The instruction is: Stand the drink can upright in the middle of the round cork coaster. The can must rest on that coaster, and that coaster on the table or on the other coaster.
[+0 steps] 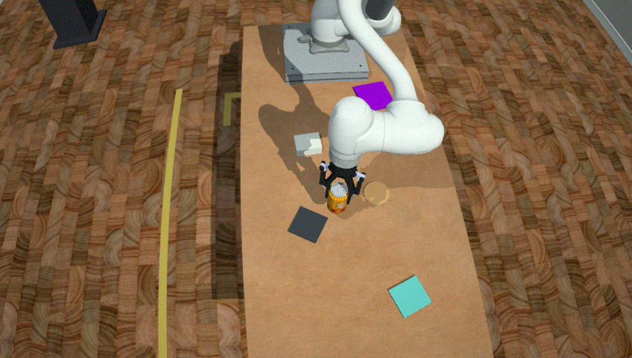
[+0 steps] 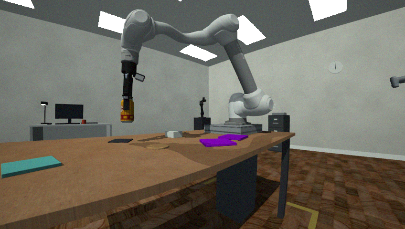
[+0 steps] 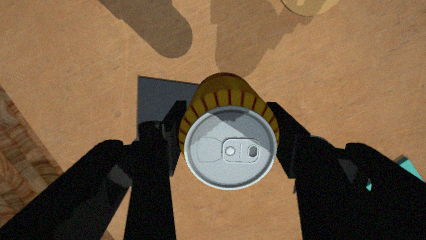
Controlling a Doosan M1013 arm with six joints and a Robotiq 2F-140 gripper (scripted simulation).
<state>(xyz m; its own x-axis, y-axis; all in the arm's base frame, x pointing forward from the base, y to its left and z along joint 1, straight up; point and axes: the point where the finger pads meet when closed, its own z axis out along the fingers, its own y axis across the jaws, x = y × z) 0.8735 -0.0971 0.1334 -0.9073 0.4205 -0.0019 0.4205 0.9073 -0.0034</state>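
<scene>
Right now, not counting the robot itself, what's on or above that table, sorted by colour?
Purple tiles: 2
Teal tile: 1
Dark grey tile: 1
Cork coaster: 1
Pale grey block: 1
Yellow can, held in the hand: 1
Total: 7
</scene>
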